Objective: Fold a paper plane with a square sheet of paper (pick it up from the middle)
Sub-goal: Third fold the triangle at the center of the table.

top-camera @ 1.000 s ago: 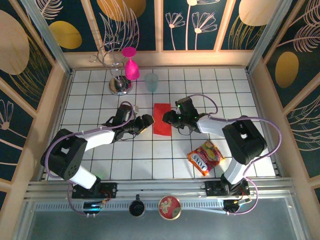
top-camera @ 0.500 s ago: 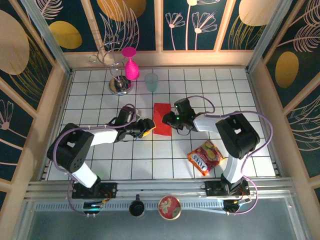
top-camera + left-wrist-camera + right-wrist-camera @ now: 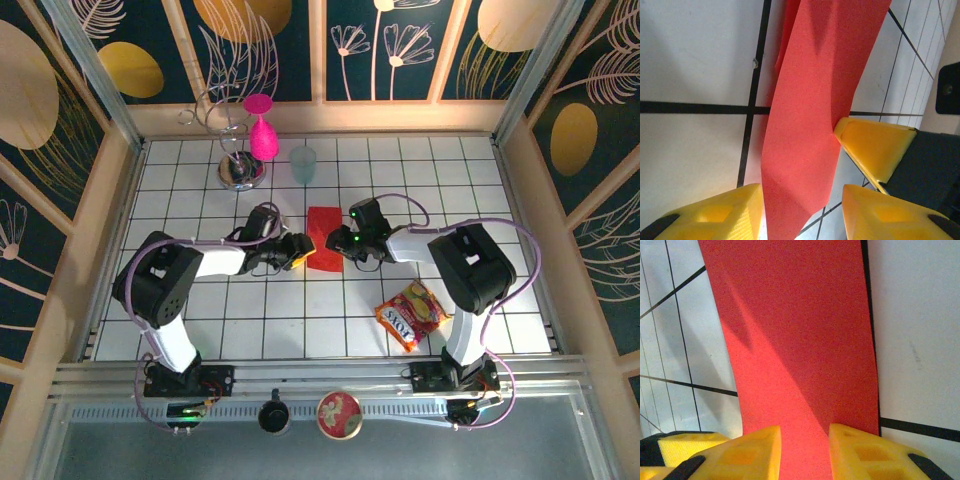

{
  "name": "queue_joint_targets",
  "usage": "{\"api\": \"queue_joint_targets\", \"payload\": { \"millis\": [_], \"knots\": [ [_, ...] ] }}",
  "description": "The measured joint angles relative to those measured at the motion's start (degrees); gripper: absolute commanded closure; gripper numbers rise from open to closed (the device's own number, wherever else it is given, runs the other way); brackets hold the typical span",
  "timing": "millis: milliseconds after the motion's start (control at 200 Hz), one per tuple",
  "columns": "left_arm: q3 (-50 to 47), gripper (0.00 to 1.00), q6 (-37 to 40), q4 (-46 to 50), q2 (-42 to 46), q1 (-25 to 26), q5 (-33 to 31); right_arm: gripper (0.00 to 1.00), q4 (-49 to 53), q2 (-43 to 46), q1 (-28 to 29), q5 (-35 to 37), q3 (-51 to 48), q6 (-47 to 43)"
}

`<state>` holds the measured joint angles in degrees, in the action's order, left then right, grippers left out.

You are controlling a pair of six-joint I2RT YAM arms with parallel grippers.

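Observation:
The sheet of red paper (image 3: 322, 232) lies mid-table, folded into a narrow strip about one tile wide. In the left wrist view the red paper (image 3: 810, 115) runs from the top down to a bent lower corner that sits between my wide-apart yellow fingers (image 3: 715, 215). My left gripper (image 3: 298, 251) is open at the strip's left lower edge. My right gripper (image 3: 341, 241) is at the strip's right edge. Its yellow fingers (image 3: 742, 455) stand a narrow gap apart, with the red paper (image 3: 795, 340) running into that gap. One right finger (image 3: 875, 147) touches the paper's edge.
A pink goblet (image 3: 262, 135) hangs on a metal stand (image 3: 240, 172) at the back left, with a teal cup (image 3: 303, 163) beside it. A red-and-yellow snack packet (image 3: 412, 313) lies at the front right. A round tin (image 3: 339, 413) sits on the front rail.
My left gripper has edged right up to the paper's lower left edge, its arm swinging inward. The right gripper has barely shifted at the right edge.

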<state>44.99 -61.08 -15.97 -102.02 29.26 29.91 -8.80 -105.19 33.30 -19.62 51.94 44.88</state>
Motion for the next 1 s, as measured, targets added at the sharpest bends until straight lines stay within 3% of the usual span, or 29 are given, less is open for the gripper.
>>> {"api": "queue_joint_targets", "payload": {
  "millis": [280, 631, 1001],
  "knots": [
    [2.86, 0.56, 0.87, 3.67, -1.66, 0.00, -0.59, 0.69, -0.55, 0.00, -0.68, -1.33, -0.70, -0.02],
    [5.14, 0.71, 1.09, 4.44, -4.15, 0.00, -0.02, 0.69, -2.19, -0.33, -0.83, -2.99, -1.20, 0.00],
    [8.15, 0.77, 2.58, 5.38, -5.42, 0.00, 0.26, 0.69, -3.72, -0.42, -1.33, -4.28, -1.86, 0.00]
  ]
}}
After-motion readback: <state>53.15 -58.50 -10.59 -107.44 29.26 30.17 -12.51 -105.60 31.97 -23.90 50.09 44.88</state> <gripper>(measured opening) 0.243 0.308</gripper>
